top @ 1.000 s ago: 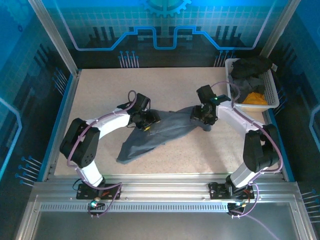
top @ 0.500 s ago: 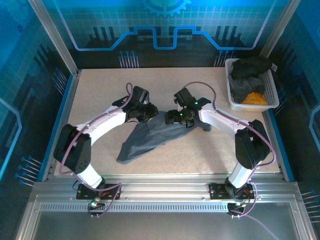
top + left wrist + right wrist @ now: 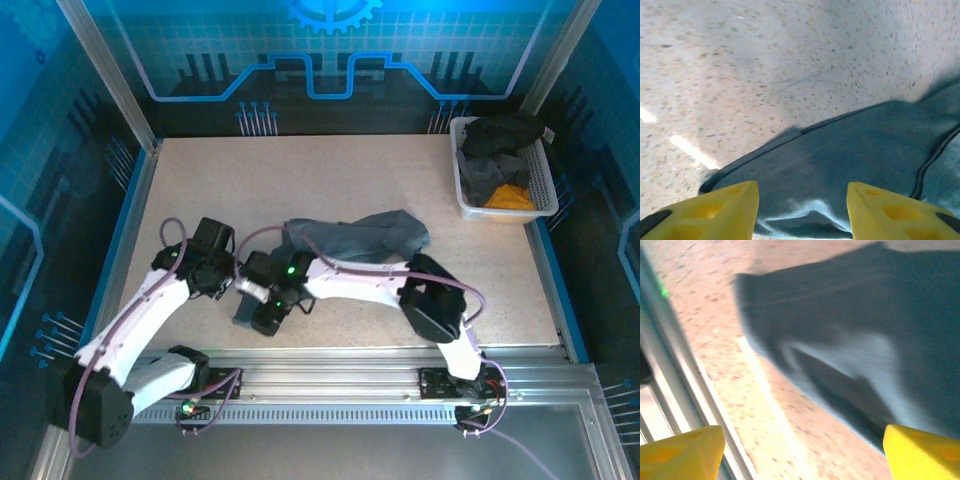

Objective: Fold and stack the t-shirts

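Note:
A large dark slate-grey t-shirt point(image 3: 360, 238) lies crumpled across the middle of the table, its lower corner reaching toward the near left. My left gripper point(image 3: 228, 278) sits at that corner's left side. In the left wrist view its yellow fingers point(image 3: 725, 210) stand apart, and a raised fold of the t-shirt point(image 3: 865, 150) lies between them. My right gripper point(image 3: 262, 308) reaches over the same corner. The right wrist view shows the right gripper point(image 3: 802, 445) wide open over bare table, the t-shirt's edge point(image 3: 865, 315) just beyond.
A white lattice basket point(image 3: 458, 190) stands at the back right, holding a black shirt point(image 3: 500, 132), a grey one point(image 3: 490, 175) and an orange-yellow one point(image 3: 508, 197). The metal rail point(image 3: 670, 385) at the table's near edge runs close to the right gripper.
The right arm swung from the shirt's right end to its near-left corner and opened wider. The left gripper drew back left and toward me. The shirt's right part stayed much as it was.

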Controlling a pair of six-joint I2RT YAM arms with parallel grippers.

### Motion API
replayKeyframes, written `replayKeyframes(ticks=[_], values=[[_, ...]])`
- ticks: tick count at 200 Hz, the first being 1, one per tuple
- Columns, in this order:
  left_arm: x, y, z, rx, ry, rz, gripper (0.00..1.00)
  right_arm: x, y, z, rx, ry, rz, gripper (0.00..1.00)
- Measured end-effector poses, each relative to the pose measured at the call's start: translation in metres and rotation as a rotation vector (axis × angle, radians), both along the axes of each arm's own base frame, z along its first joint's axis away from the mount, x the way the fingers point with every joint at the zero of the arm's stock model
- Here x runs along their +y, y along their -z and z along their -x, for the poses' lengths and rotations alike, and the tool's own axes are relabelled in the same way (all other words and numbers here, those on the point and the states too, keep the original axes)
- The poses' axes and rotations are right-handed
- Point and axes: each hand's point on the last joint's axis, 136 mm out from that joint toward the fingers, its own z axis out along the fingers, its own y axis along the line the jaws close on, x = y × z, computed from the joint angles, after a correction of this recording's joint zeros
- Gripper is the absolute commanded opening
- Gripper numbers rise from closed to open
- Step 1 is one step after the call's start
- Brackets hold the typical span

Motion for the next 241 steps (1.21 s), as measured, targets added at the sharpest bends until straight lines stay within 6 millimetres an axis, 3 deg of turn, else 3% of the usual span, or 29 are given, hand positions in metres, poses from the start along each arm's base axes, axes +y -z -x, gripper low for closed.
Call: replayKeyframes(ticks=[23,35,56,70,86,107,129,149,169,177,182,196,205,215,229,241], values=[[0.008,-0.011,0.009,-0.032,-0.051,-0.002,0.51,0.019,0.020,0.006,-0.004,-0.073,0.030,0.83],[0.015,-0.011,0.013,-0.037,-0.073,-0.026,0.51,0.024,0.027,0.003,-0.010,-0.094,0.037,0.77],[0.029,-0.013,0.017,-0.047,-0.125,-0.070,0.48,0.034,0.030,-0.001,-0.017,-0.114,0.047,0.49],[0.036,-0.017,0.016,-0.070,-0.149,-0.095,0.46,0.039,0.029,-0.005,-0.031,-0.107,0.046,0.15],[0.038,-0.021,0.014,-0.096,-0.155,-0.098,0.43,0.040,0.026,-0.009,-0.049,-0.096,0.046,0.00],[0.036,-0.028,0.011,-0.139,-0.153,-0.079,0.41,0.034,0.014,-0.022,-0.072,-0.051,0.044,0.00],[0.029,-0.041,-0.001,-0.215,-0.142,-0.035,0.40,0.011,-0.018,-0.055,-0.116,0.057,0.035,0.00],[0.018,-0.039,-0.002,-0.206,-0.082,-0.011,0.42,-0.021,-0.084,-0.117,-0.175,0.270,-0.080,0.00],[0.009,-0.035,-0.008,-0.191,-0.037,0.001,0.44,-0.081,-0.175,-0.187,-0.286,0.498,-0.252,0.00],[0.007,-0.033,-0.010,-0.184,-0.029,0.002,0.44,-0.103,-0.204,-0.201,-0.333,0.550,-0.294,0.00],[0.006,-0.031,-0.011,-0.179,-0.023,0.002,0.44,-0.114,-0.222,-0.205,-0.366,0.571,-0.320,0.06],[0.006,-0.031,-0.013,-0.172,-0.016,-0.004,0.46,-0.113,-0.249,-0.194,-0.397,0.536,-0.371,0.27],[0.006,-0.034,-0.014,-0.176,-0.015,-0.005,0.48,-0.096,-0.246,-0.177,-0.376,0.476,-0.382,0.40],[0.007,-0.039,-0.014,-0.182,-0.021,-0.012,0.48,-0.069,-0.230,-0.153,-0.336,0.380,-0.377,0.54],[0.010,-0.046,-0.014,-0.186,-0.028,-0.025,0.49,-0.033,-0.180,-0.121,-0.242,0.258,-0.322,0.68],[0.014,-0.051,-0.012,-0.193,-0.038,-0.039,0.50,-0.010,-0.124,-0.095,-0.149,0.171,-0.235,0.76]])
